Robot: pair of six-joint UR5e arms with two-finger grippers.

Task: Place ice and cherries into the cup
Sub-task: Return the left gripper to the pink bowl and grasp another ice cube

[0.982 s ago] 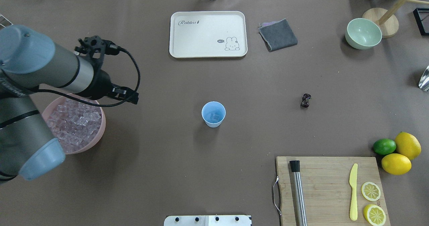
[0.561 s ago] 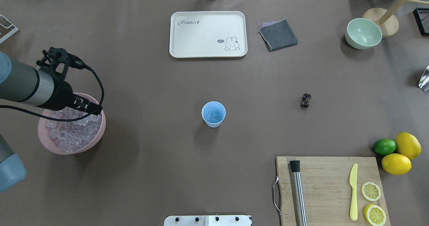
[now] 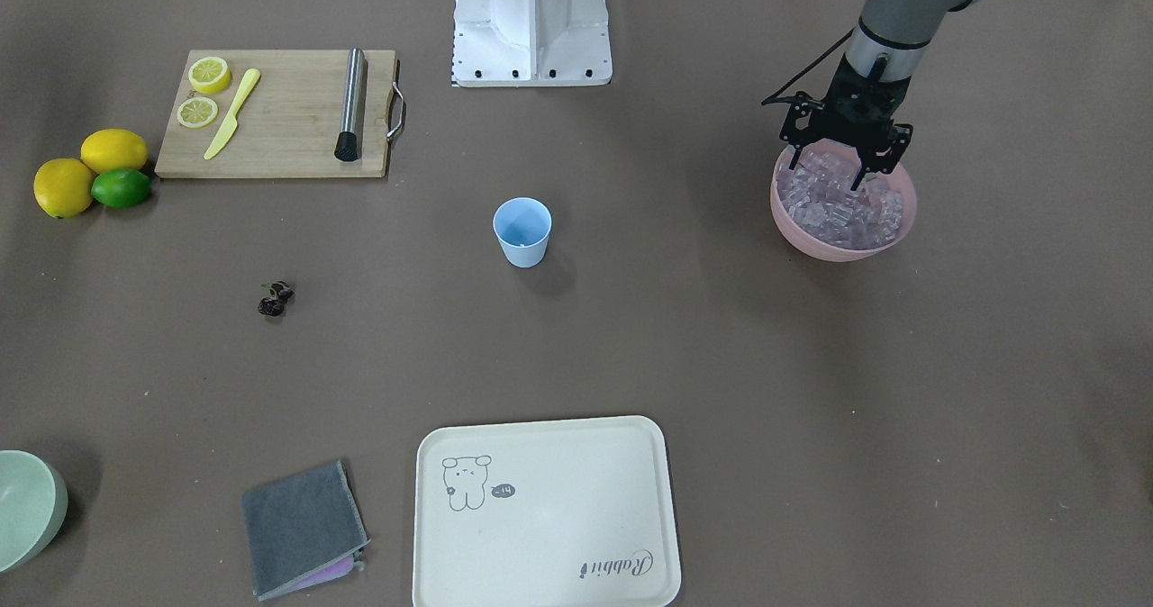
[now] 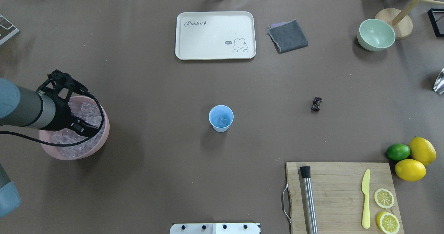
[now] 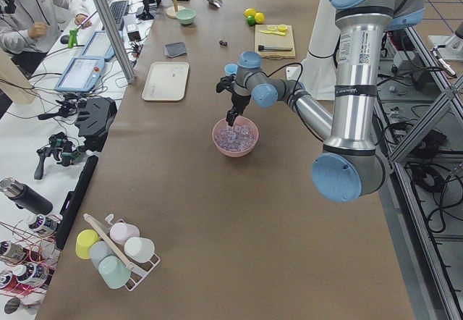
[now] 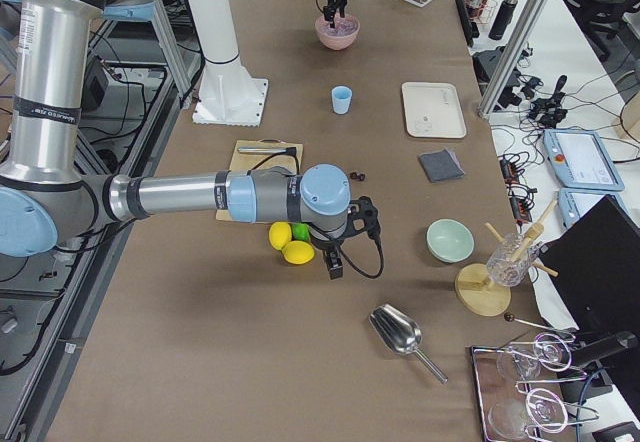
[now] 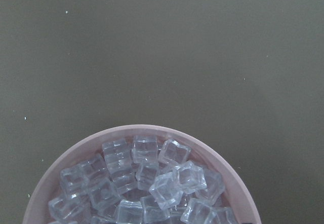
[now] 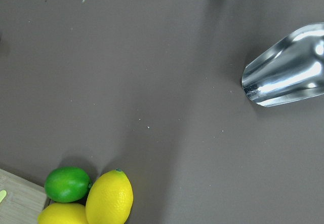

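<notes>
The light blue cup (image 4: 221, 118) stands mid-table, also in the front-facing view (image 3: 522, 231), with one ice cube (image 4: 222, 122) in it. The wide pink bowl (image 4: 102, 136) at the left is heaped with ice (image 7: 152, 183). My left gripper (image 3: 828, 170) points down into that bowl (image 3: 842, 245), jaws open, fingertips above the cubes. The dark cherries (image 4: 316, 103) lie on the table right of the cup. My right gripper (image 6: 335, 264) shows only in the exterior right view, near the lemons; I cannot tell whether it is open or shut.
A cream tray (image 4: 215, 35), a grey cloth (image 4: 288, 36) and a pale green bowl (image 4: 376, 34) stand at the far side. A cutting board (image 4: 340, 195) holds a muddler, a yellow knife and lemon slices. Lemons and a lime (image 4: 398, 151) lie beside it. A metal scoop (image 8: 286, 77) lies at the right edge.
My left arm has pulled back to the left and come down over the pink bowl, so the gripper now hangs above the ice. The cup and cherries have not moved.
</notes>
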